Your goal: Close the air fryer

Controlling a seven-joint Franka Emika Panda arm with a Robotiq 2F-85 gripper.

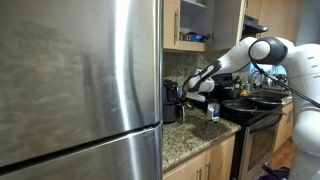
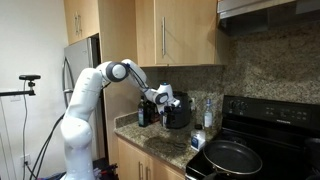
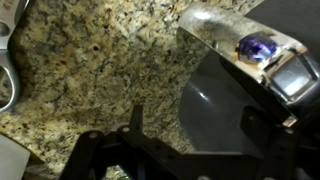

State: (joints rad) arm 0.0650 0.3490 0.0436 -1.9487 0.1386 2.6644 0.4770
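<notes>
Position of air fryer [image 2: 178,113]: on the granite countertop [image 2: 165,148], near the back wall below the wooden upper cabinets [image 2: 175,30], between the stainless refrigerator [image 1: 80,80] and the black stove [image 2: 270,125]. Both exterior views show it as a small dark box. Whether its front basket is pushed in or pulled out cannot be resolved at this size

Position of gripper [image 2: 160,97]: at the end of the white arm [image 2: 100,80], just beside the upper part of the air fryer, on the side from which the arm reaches in. Contact with the appliance cannot be confirmed

Gripper opening: the wrist view shows one dark finger [image 3: 133,125] rising from the lower edge over the granite. The opposite finger shows against a dark glossy surface [image 3: 225,115] on the right, and the gripper is fully open

Other items: the air fryer basket's shiny metal handle juts out over that dark surface. A dark frying pan [image 2: 232,156] rests on the stove
</notes>
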